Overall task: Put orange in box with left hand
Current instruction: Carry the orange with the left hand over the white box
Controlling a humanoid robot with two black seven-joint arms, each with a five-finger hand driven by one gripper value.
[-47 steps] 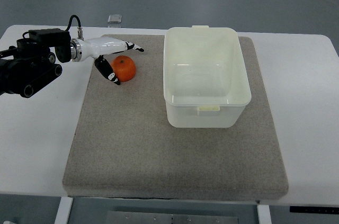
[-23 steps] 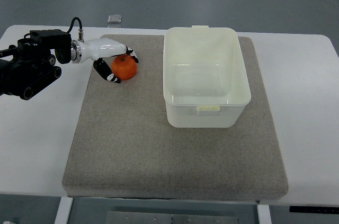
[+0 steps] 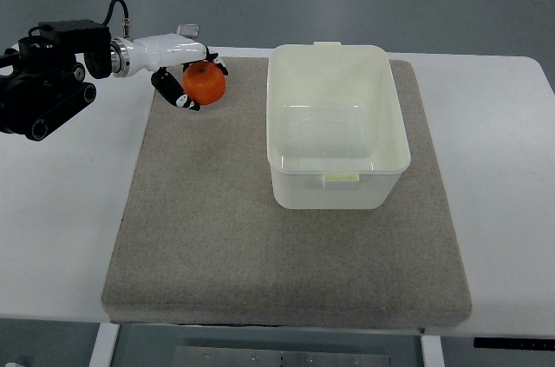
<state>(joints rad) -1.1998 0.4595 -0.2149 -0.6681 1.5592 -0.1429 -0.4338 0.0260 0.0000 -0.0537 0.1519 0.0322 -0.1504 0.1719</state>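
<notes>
My left hand (image 3: pixel 196 82), white with black fingertips, comes in from the left edge and is shut on the orange (image 3: pixel 205 83). The fruit hangs lifted above the far left part of the grey mat (image 3: pixel 217 237). Its thumb curls under the near side of the orange and the other fingers wrap over the far side. The cream plastic box (image 3: pixel 337 124) stands open and empty to the right of the hand, on the mat's right half. No right arm shows.
The mat lies on a white table (image 3: pixel 61 219). A small clear square object (image 3: pixel 188 30) lies at the table's far edge behind the hand. The black arm housing (image 3: pixel 43 89) sits over the table's left side.
The fingers closed around the orange, then the hand rose with it, moving toward the far edge of the mat.
</notes>
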